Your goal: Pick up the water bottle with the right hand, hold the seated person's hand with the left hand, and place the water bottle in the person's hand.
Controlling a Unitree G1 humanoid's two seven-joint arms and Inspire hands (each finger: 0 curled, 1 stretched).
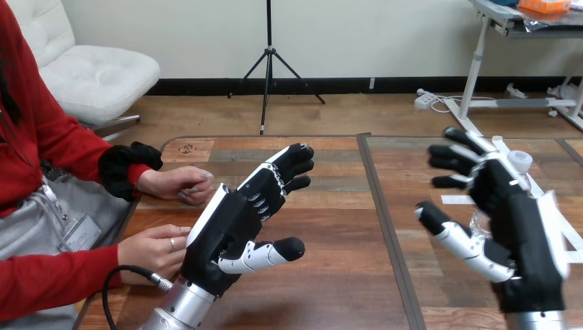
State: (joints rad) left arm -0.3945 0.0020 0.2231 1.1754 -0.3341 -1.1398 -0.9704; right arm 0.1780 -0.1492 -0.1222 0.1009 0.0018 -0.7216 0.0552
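Note:
A clear water bottle [520, 163] with a white cap stands at the table's right, mostly hidden behind my right hand [512, 220]. That hand is open, fingers spread and thumb out, its palm close beside the bottle; I cannot tell whether they touch. My left hand [237, 220] hovers open over the table's left half, fingers straight and pointing away from me. The person's upper hand [175, 184] rests loosely curled on the table's left edge, just left of my left fingers. The person's lower hand [155, 251] lies beside my left wrist. Neither touches my left hand.
The wooden table [330, 206] has a dark seam [385, 220] running down its middle. A small strip of white tape [457, 199] lies near the right hand. The person sits at the left side.

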